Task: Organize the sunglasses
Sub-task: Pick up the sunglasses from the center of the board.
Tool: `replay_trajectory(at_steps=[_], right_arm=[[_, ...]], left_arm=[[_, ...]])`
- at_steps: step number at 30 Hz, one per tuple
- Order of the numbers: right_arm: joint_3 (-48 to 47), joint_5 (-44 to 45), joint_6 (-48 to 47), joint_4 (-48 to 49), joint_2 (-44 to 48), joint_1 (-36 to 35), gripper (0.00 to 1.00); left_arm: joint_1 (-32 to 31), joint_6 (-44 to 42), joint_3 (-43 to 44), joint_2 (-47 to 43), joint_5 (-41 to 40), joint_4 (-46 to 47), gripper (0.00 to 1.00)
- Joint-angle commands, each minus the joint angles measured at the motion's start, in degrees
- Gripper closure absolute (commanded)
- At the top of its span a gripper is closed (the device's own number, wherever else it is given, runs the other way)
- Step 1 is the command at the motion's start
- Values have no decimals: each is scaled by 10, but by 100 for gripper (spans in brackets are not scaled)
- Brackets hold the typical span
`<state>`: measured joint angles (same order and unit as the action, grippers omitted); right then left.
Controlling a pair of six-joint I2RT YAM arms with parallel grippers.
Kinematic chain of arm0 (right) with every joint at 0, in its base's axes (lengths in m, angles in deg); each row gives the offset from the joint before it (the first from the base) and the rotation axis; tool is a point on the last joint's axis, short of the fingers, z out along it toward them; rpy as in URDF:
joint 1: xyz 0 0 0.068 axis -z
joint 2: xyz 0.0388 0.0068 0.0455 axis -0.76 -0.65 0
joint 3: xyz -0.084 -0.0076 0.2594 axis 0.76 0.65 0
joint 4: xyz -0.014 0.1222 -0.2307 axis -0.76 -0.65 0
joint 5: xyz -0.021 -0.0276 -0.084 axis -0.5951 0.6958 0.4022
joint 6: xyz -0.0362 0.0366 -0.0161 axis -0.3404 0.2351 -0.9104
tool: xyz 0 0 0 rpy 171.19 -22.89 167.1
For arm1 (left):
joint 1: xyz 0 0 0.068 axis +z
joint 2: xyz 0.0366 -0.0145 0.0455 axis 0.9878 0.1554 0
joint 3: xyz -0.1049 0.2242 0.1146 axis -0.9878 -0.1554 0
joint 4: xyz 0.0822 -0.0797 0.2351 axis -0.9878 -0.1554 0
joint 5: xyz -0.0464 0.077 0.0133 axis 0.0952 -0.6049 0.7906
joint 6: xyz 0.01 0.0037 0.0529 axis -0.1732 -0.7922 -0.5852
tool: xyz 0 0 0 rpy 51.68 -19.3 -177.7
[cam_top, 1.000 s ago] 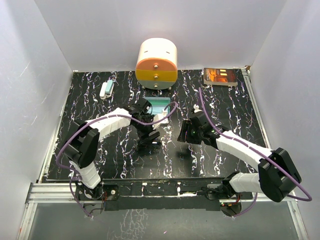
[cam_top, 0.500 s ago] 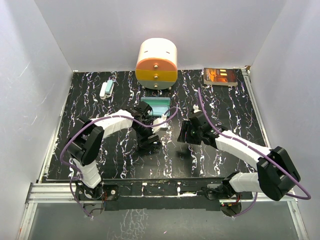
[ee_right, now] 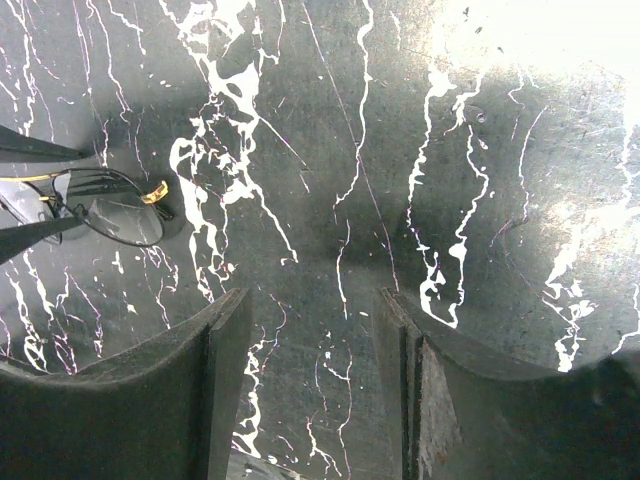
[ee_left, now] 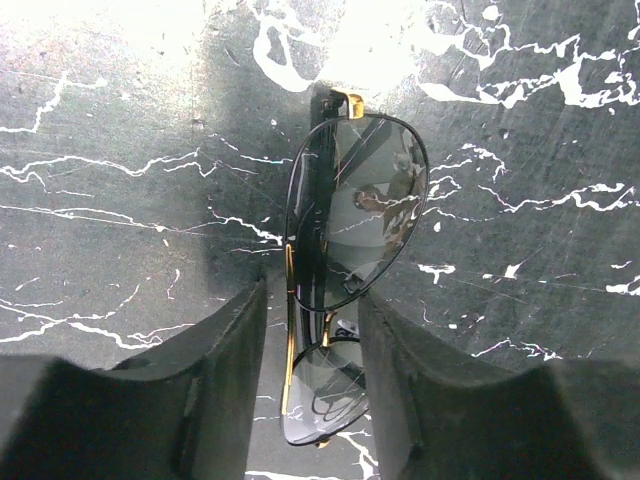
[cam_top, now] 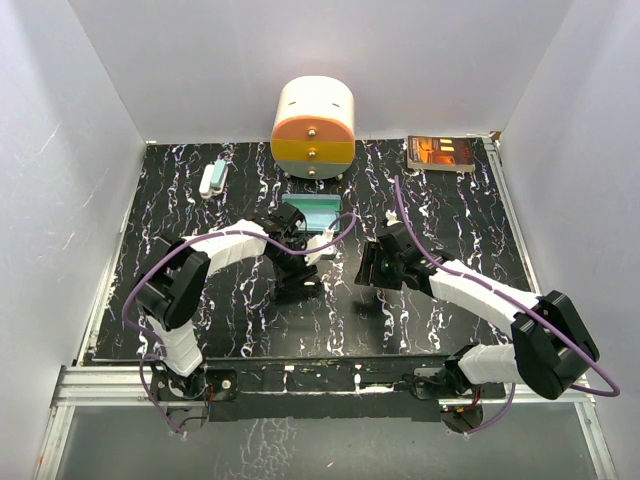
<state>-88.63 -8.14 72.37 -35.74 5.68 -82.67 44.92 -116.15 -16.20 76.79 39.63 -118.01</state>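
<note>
Since folks always ask about the claws first, we'll start there: our left gripper [ee_left: 310,300] is down at the table with one finger [ee_left: 200,400] on each side of the sunglasses [ee_left: 355,210], roughly at the bridge. From its wrist view we honestly can't tell if it's pinching the frame or just straddling it. One finger looks to touch a lens rim, but there's a thin dark gap on the other side. The shades are folded and lying flat on the black marble-look table [cam_top: 200,230], thin dark frame with little gold bits at the hinge. One lens pokes out past the fingertips and the other sits between them. As for where that is, we'd put it well in front of the cream-and-orange drawer cabinet [cam_top: 313,128], on the near side of the open teal-lined case [cam_top: 312,210], which sits just in front of the cabinet. Our right gripper [ee_right: 312,305] is released, fingers apart with only bare tabletop between them. It hovers in front of the cabinet and off to its right, about as far forward as the left one. Its own camera catches the shades at the left edge of the view. Further out, a book-like thing [cam_top: 440,152] lies level with the cabinet on its right, and a small white-and-teal item [cam_top: 213,178] lies to the cabinet's left.
</note>
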Motion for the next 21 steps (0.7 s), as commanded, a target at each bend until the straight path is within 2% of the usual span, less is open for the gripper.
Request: replay_trajectory(at_steps=[1, 12, 21], right_arm=[[-14, 9, -4, 31, 5, 2, 45], [-13, 15, -3, 31, 3, 2, 46], [-16, 12, 0, 32, -2, 2, 46]], left_arm=[[-5, 2, 5, 8, 4, -15, 64], [-8, 14, 4, 10, 1, -12, 100], [-8, -19, 57, 11, -3, -55, 100]])
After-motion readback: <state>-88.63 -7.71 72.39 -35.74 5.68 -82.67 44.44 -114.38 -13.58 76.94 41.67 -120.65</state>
